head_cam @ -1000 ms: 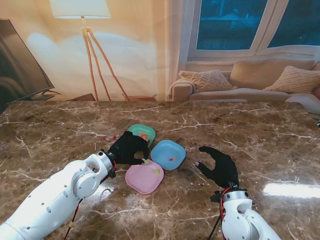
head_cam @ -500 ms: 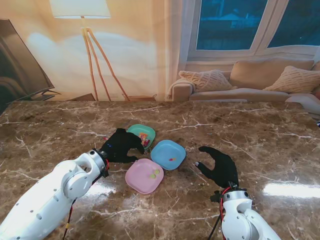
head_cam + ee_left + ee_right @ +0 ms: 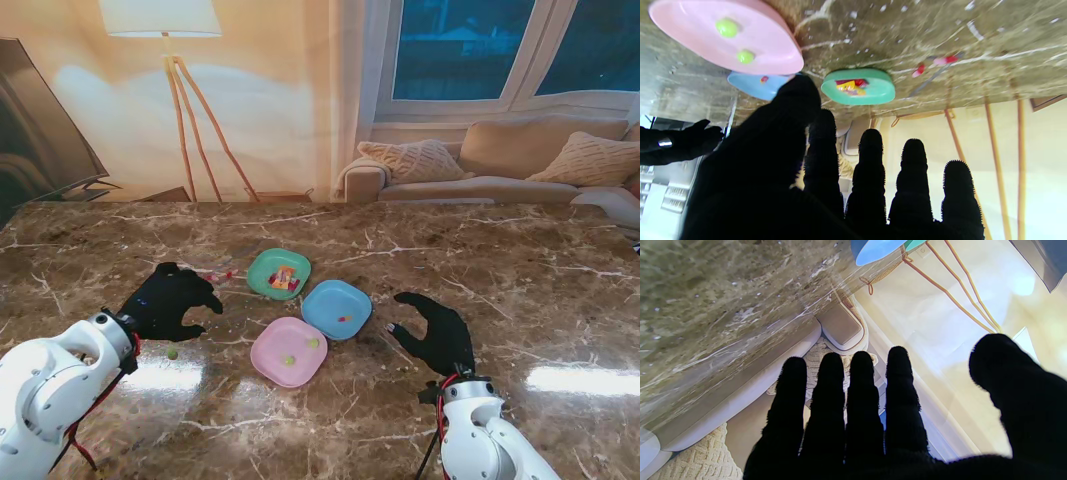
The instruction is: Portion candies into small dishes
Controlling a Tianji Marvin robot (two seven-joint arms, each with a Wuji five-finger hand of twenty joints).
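Nearest to me on the left, the left hand hovers over the bench with its fingers spread and holding nothing; a small green candy lies loose on the marble just nearer to me than that hand, so the left hand is far closer to it than the right. The right hand hovers empty, fingers apart, to the right of the dishes. Between the hands sits the pink dish with two green candies, then the blue dish with one small candy, and farthest the green dish with several. More loose candies lie left of the green dish. Nothing blocks the left hand's reach.
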